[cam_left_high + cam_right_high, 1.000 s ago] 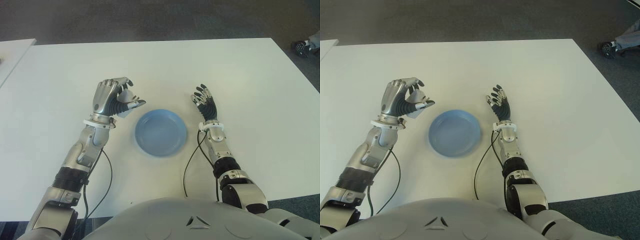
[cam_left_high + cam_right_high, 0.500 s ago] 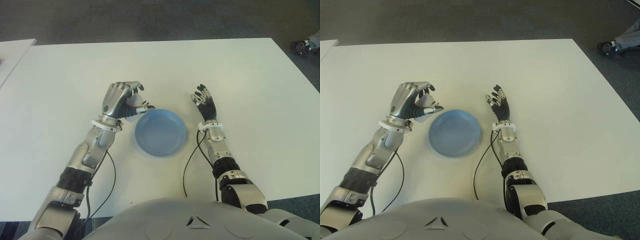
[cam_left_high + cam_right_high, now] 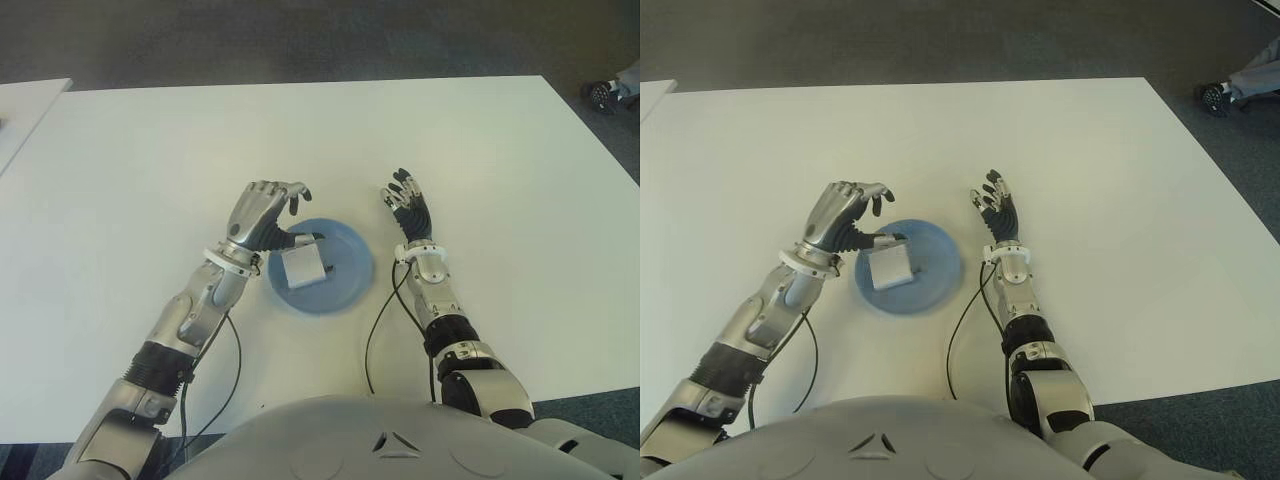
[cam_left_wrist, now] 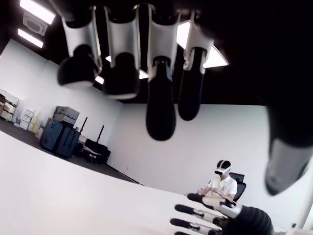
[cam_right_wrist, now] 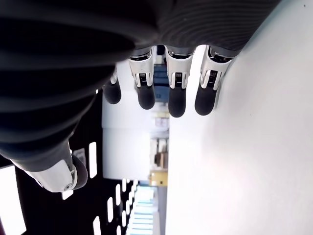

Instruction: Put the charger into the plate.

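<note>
Left robot hand (image 3: 262, 212) hovers loosely curled beside charger (image 3: 302, 267) in plate (image 3: 350, 281).

My left hand (image 3: 262, 212) has a silver metal back and dark fingers (image 4: 160, 105) with white shells near the knuckles. My right hand (image 3: 408, 207) is dark, its fingers white-flecked. Each wrist wears a white ring. My forearms are silver with black ribbed joints, and a thin black cable (image 3: 377, 325) hangs from each. My torso (image 3: 380, 440) is smooth grey, with small dark slots.
</note>
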`<state>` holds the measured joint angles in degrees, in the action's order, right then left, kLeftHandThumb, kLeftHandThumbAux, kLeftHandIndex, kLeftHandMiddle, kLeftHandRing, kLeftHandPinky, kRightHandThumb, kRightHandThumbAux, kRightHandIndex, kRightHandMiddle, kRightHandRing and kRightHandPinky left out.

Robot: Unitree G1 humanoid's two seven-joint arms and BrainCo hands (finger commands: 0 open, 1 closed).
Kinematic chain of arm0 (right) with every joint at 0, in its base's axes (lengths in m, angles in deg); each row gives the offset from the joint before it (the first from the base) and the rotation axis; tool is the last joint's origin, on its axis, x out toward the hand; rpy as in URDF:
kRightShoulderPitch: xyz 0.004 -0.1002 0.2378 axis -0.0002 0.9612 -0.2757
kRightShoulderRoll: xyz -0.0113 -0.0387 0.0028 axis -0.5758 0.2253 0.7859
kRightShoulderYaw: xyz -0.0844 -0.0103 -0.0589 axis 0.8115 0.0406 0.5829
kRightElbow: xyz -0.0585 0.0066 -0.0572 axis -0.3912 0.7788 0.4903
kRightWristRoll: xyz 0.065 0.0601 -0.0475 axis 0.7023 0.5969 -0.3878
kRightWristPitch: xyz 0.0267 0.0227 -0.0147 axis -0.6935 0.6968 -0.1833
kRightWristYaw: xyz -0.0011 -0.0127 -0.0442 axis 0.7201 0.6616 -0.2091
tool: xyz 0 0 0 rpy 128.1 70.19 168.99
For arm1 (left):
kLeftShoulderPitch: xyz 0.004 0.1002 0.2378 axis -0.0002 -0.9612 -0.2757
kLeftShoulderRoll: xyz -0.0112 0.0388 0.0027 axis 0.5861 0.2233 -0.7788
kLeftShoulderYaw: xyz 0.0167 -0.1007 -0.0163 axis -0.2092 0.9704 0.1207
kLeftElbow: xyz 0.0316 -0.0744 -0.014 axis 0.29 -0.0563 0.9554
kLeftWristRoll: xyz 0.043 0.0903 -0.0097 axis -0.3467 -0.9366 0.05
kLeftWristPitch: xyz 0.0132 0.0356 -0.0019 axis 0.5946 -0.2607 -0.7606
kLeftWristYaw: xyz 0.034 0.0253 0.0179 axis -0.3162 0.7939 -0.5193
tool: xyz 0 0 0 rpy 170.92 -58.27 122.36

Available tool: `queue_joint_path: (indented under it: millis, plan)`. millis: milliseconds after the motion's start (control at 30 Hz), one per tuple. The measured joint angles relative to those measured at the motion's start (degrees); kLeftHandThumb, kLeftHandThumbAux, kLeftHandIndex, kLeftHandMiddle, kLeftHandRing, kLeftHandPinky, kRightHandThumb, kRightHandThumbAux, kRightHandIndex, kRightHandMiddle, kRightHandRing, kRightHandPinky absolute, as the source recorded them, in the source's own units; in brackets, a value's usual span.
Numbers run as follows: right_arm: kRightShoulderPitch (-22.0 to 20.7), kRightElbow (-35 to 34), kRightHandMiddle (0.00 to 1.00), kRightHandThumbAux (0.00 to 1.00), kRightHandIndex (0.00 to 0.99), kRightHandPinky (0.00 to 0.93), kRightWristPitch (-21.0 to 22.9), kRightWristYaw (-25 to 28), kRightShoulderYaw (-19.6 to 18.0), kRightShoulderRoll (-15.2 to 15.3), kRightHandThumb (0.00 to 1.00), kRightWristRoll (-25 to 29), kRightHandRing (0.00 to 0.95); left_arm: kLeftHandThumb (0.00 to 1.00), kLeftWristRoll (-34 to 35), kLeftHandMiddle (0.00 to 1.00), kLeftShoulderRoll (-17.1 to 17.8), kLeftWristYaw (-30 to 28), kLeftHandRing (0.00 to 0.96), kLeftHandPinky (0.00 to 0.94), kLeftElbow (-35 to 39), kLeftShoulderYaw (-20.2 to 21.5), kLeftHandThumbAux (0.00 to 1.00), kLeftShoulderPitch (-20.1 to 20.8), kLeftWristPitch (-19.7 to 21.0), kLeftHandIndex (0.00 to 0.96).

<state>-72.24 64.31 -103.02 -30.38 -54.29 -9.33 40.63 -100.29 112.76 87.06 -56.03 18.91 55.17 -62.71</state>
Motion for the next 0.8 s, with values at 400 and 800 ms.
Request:
queue_joint_path:
  millis: [400,800]
  plan:
    - [0.11,-0.42,0.116,0.607,0.008,0.146,0.55,-0.42,0.29,-0.08,0.086,-0.16,0.124,0.698,0.1,0.722,-0.92,-0.26,0.705,0.659,-0.22,-1.95,0.696,-0.18,-4.53,0.427]
    - [0.16,-0.39,0.139,0.605,0.011,0.171,0.49,-0.92,1.03,-0.16,0.105,-0.44,0.149,0.409,1.21,0.299,1.02,-3.03,0.282,0.248,-2.97,-2.58,0.39,-0.08,-11.19,0.18]
